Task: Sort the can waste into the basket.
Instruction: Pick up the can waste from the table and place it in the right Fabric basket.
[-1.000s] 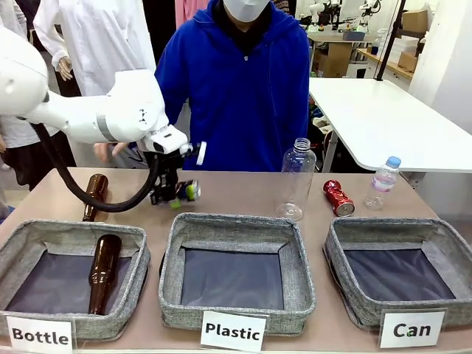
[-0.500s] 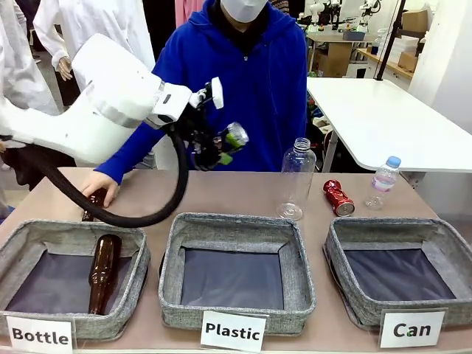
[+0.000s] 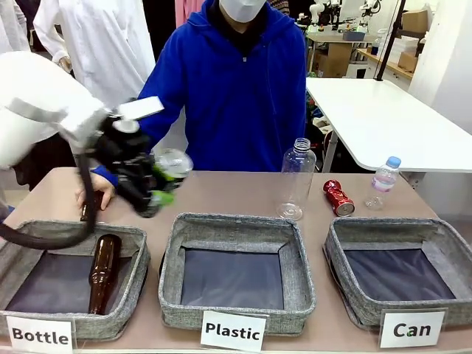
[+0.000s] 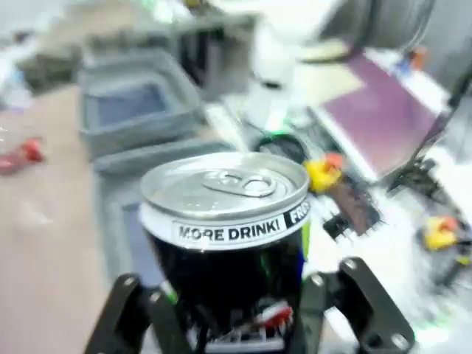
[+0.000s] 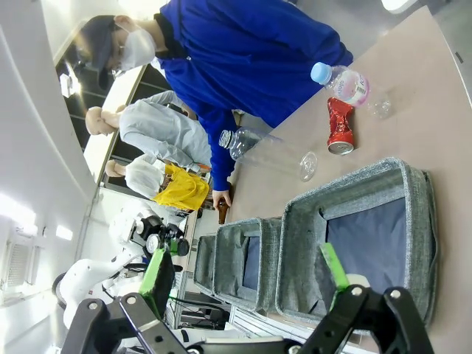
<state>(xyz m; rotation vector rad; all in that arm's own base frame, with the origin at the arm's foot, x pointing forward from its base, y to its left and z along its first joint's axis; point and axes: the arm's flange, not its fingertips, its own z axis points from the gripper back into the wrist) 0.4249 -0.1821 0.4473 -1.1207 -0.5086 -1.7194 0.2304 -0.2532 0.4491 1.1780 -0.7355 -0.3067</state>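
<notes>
Gripper check: your left gripper point(image 3: 162, 183) is clenching on the dark can point(image 3: 175, 162) and holding it up off the surface point(image 3: 243, 193). The left wrist view is confirming it. Both fingers point(image 4: 125, 313) are pinching the can's body with the silver lid facing out to the side, so the long axis is running roughly across the fingers. From the front the can is riding tilted, not upright, with its lid pointing up and toward the Can basket's side.

Relative to the Can basket point(image 3: 398, 226), the dark can is hanging well apart, off to that basket's left, with the Plastic basket point(image 3: 236, 221) lying between. So the drop target is lying to the right of your loaded gripper, and you are facing a long sideways carry across the middle basket before letting go. My read: you are mid-carry, not yet over the Can basket.

Red can point(image 3: 338, 198) is lying on its side on the surface, just behind the Can basket's far left corner. Your right gripper point(image 5: 243, 269) is hanging released, jaws wide with nothing between them, looking out over the Can basket from its near side. That arm is looking like the nearer one for the red can.
</notes>
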